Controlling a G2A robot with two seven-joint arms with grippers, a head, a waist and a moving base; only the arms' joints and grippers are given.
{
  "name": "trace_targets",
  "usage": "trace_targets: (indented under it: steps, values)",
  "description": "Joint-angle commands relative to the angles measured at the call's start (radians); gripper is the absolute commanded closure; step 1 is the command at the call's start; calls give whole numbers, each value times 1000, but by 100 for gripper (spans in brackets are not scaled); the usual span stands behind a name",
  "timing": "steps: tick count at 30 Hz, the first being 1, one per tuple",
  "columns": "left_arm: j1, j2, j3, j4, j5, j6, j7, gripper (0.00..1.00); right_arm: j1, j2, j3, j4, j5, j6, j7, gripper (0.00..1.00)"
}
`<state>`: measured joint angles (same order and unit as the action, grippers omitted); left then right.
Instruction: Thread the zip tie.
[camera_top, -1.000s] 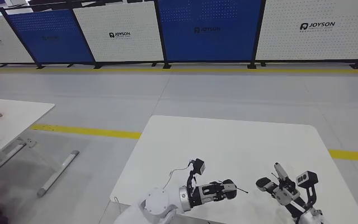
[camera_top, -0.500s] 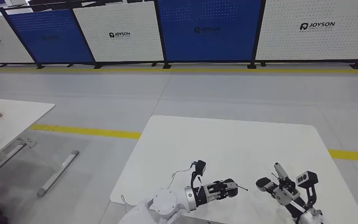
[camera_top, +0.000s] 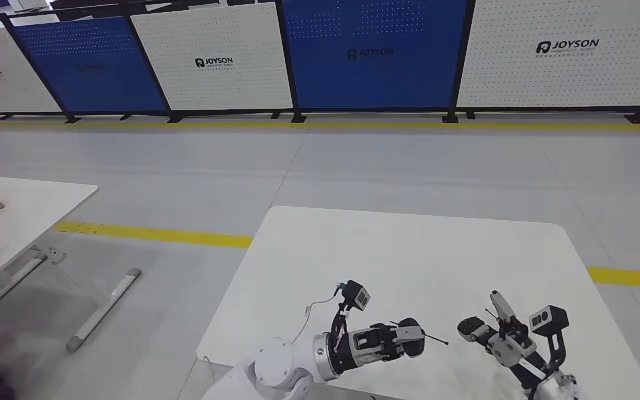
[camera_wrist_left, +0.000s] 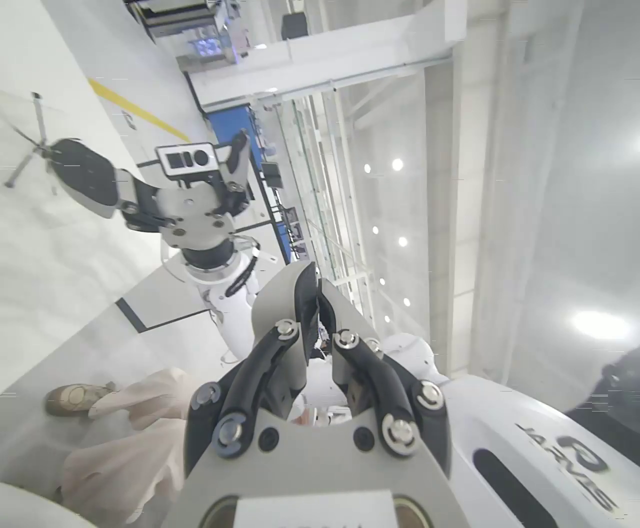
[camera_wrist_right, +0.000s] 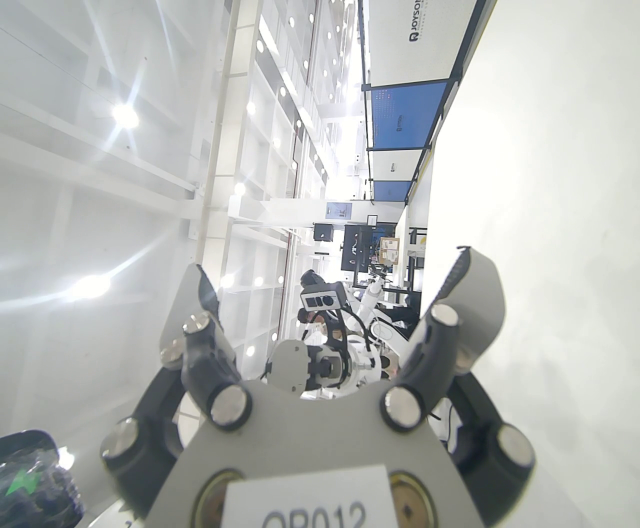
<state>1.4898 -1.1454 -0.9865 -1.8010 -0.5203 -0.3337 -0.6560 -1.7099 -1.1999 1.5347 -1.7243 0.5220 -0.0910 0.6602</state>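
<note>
The left gripper (camera_top: 412, 337) pinches a thin black zip tie (camera_top: 432, 340) over the white table (camera_top: 400, 250); at 3 o'clock, the right gripper (camera_top: 482, 315) is spread.

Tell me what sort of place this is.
Probably a factory-style robotics test hall: pegboard partition panels, a yellow floor line, and a white work table.

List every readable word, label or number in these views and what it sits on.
Print is located, not quoted.
White partition panels: logo wordmark, legible.
Blue partition panel: same mark, fainter.
Sticker on the right gripper base: short code, cut off by the frame edge.
Hall sign: too small to read.
</note>
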Motion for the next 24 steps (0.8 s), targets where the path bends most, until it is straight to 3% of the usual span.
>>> trace_targets:
  steps: [1, 8, 11, 15, 17, 24]
  values:
    - [-1, 0, 1, 1, 3, 2, 3, 100, 0, 0, 0, 0, 0, 0, 0, 0]
    - [0, 0, 2, 3, 4, 5, 8, 100, 0, 0, 0, 0, 0, 0, 0, 0]
    - [-9, -4, 20, 25, 47, 32, 56, 100, 0, 0, 0, 0, 0, 0, 0, 0]
    - [-22, -12, 55, 52, 69, 38, 109, 100, 0, 0, 0, 0, 0, 0, 0, 0]
    - [-25, -16, 64, 58, 44, 22, 110, 100, 0, 0, 0, 0, 0, 0, 0, 0]
    - [-25, -16, 64, 58, 44, 22, 110, 100, 0, 0, 0, 0, 0, 0, 0, 0]
